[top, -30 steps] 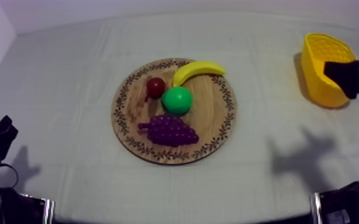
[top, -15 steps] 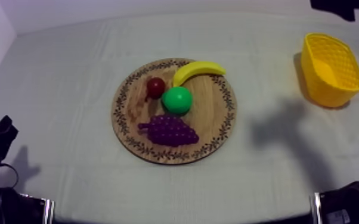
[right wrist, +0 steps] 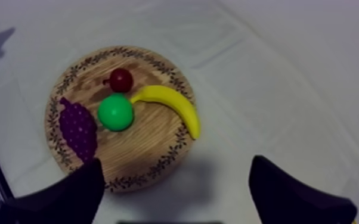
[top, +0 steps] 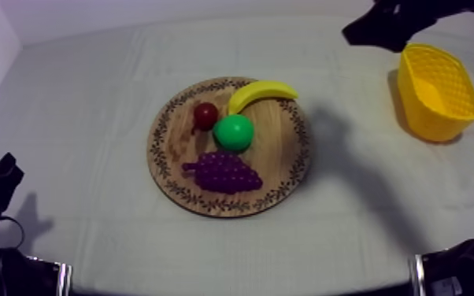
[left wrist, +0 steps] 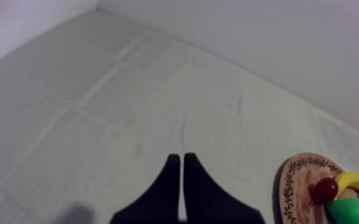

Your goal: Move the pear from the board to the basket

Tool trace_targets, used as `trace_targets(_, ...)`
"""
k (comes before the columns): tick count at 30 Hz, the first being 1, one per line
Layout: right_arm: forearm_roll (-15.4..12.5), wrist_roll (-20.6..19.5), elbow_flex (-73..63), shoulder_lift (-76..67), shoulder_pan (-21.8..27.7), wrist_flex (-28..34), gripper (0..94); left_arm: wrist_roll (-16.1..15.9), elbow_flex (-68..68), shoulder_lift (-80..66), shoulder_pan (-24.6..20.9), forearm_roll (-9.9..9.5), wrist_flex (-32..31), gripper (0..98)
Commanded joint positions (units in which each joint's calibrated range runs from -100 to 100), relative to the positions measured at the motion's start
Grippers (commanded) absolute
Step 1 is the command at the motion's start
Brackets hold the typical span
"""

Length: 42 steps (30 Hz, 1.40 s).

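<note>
The top view looks down aslant on the whole worktop [top: 90,102]. The right wrist view looks down on the wooden board [right wrist: 152,143] from fairly near; the left sits low, well off — all share it.

Soft even overhead light; broad dim shadow [top: 350,157] on cloth [top: 83,110] right of board [top: 279,165].

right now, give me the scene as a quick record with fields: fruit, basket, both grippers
pear: on the wooden board, near its middle, not gripped
around the pear: banana, small red fruit, bunch of grapes, all on the board
yellow basket: on the cloth at my right, apart from the board, no fruit seen in it
right gripper: open, raised, facing the board, holding nothing
left gripper: shut on nothing, over bare cloth, away from the board
</note>
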Motion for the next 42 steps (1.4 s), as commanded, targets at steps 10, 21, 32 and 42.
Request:
trace_targets(10, -0.9, 4.6, 0.1, 12.9, -5.8, -1.6, 90.5, 0.0, 0.0, 0.0, 0.0, -0.02, 0.0, 0.1)
trace_targets(21, -0.1, 5.0, -3.4, 28.6, -10.9, -6.6, 90.2, 0.0, 0.0, 0.0, 0.0, -0.02, 0.0, 0.1)
trace_targets(32, -0.3, 6.4, -8.4, 39.2, -12.5, -9.7, 88.6, 0.0, 0.0, 0.0, 0.0, -0.02, 0.0, 0.1)
trace_targets(42, 0.0, 6.4, -13.2, 45.4, -12.5, -11.1, 88.9, 0.0, 0.0, 0.0, 0.0, -0.02, 0.0, 0.1)
